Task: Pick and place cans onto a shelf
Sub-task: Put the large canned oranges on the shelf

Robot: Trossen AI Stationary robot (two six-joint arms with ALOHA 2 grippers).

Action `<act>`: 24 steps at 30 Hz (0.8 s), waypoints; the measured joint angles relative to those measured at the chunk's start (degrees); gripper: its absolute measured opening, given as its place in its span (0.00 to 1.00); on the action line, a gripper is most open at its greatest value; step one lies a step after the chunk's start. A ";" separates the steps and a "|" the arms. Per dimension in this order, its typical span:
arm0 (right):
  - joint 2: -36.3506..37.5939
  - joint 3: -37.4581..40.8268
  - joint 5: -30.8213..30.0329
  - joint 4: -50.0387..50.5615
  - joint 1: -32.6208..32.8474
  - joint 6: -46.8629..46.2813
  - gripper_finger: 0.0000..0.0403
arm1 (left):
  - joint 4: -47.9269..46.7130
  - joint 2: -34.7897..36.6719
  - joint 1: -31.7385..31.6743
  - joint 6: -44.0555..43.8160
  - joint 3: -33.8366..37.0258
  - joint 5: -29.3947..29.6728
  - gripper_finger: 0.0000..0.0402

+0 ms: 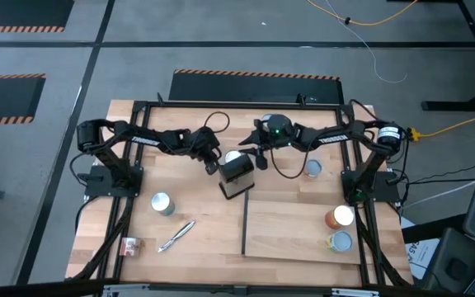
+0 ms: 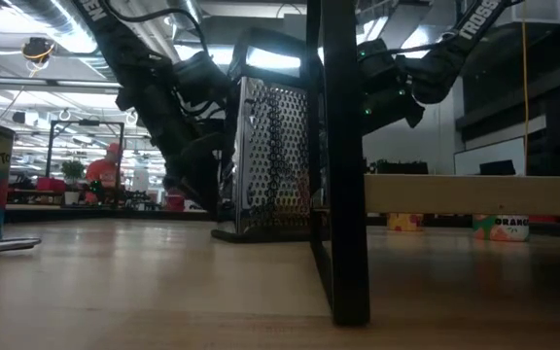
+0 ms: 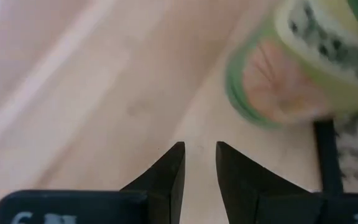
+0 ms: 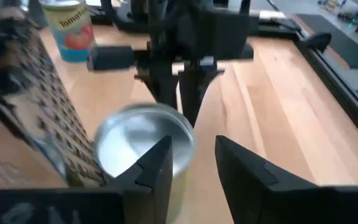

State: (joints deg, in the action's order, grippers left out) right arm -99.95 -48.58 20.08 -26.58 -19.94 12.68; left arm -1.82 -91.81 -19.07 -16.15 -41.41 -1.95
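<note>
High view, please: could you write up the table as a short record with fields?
on the shelf: orange can, blue-rimmed can
off the shelf: white-topped can, blue can, green can
left gripper: open, empty, beside the white-topped can
right gripper: open, at the same can
also there: grater, silver tool

- A can (image 4: 69,28) with a tomato picture is showing the word "Tomato"
- A can (image 2: 502,227) far across the table is showing "ORANGE"
- A robot arm (image 2: 474,24) is showing the white letters "TROSS"
</note>
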 joint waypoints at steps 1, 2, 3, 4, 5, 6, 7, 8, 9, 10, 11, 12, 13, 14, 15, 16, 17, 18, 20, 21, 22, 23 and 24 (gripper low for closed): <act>-0.01 0.00 0.00 0.65 -0.38 0.01 0.31 | 1.24 0.00 -0.37 -0.14 0.00 0.08 0.21; -0.02 -0.01 -0.02 1.32 -0.82 -0.01 0.31 | 2.83 0.02 -0.70 -0.18 0.00 0.01 0.21; 0.01 0.00 -0.01 1.81 -1.27 0.01 0.31 | 4.43 0.03 -0.99 -0.20 0.00 -0.22 0.21; -0.01 -0.02 0.00 2.20 -1.74 0.01 0.31 | 5.93 0.04 -1.25 -0.21 0.00 -0.39 0.21; 0.01 0.00 0.00 2.73 -2.23 0.00 0.31 | 7.52 0.04 -1.49 -0.19 0.00 -0.51 0.21; 0.01 0.00 0.00 3.42 -2.73 -0.04 0.31 | 8.94 0.04 -1.68 -0.07 0.00 -0.56 0.21; -0.01 0.00 0.00 3.99 -3.24 -0.13 0.31 | 10.24 0.04 -1.84 -0.01 0.00 -0.58 0.21; -0.02 -0.02 -0.02 4.33 -3.74 -0.14 0.31 | 11.51 0.04 -2.02 -0.01 0.00 -0.62 0.21; -0.02 0.00 0.00 4.54 -4.22 -0.14 0.31 | 12.62 0.04 -2.15 -0.01 0.00 -0.67 0.21; -0.02 0.00 0.00 4.77 -4.68 -0.14 0.31 | 13.37 0.04 -2.31 0.00 0.00 -0.68 0.21; -0.02 0.00 0.00 5.09 -5.10 -0.15 0.31 | 13.66 0.04 -2.41 0.04 0.00 -0.67 0.21; -0.02 0.00 0.00 5.32 -5.47 -0.15 0.31 | 13.64 0.04 -2.60 0.04 0.00 -0.65 0.21; -0.02 -0.02 0.00 5.46 -5.73 -0.15 0.31 | 13.54 0.04 -2.76 0.02 0.00 -0.67 0.21; -0.02 -0.01 0.00 5.46 -6.00 -0.15 0.31 | 13.48 0.04 -2.94 0.03 0.00 -0.69 0.21; -0.02 0.00 0.00 5.46 -6.19 -0.15 0.31 | 13.48 0.04 -3.15 0.04 0.00 -0.71 0.21; -0.02 0.00 0.00 5.46 -6.38 -0.15 0.31 | 13.48 0.04 -3.44 0.04 0.00 -0.71 0.21; -0.02 -0.02 0.00 5.46 -6.53 -0.15 0.31 | 13.44 0.04 -3.75 0.03 0.00 -0.69 0.21; -0.02 0.00 0.00 5.48 -6.60 -0.15 0.31 | 13.44 0.04 -4.04 -0.04 0.00 -0.68 0.21; -0.02 0.00 0.00 5.78 -6.60 -0.14 0.31 | 13.44 0.04 -4.61 -0.23 0.00 -0.67 0.21; -0.02 0.00 0.00 6.06 -6.60 -0.13 0.31 | 13.42 0.04 -4.87 -0.25 0.00 -0.67 0.21; -0.02 0.00 0.00 6.36 -6.59 -0.15 0.31 | 13.44 0.04 -5.10 -0.25 0.00 -0.69 0.21; -0.02 -0.01 0.01 6.65 -6.60 -0.15 0.31 | 13.42 0.04 -5.35 -0.25 0.00 -0.68 0.21; -0.02 0.00 0.02 7.12 -6.58 -0.14 0.31 | 13.42 0.04 -5.60 -0.25 0.00 -0.68 0.21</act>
State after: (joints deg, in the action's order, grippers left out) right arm -99.96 -48.58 20.10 -19.47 -26.52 12.54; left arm 11.60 -91.77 -24.67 -16.40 -41.41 -2.62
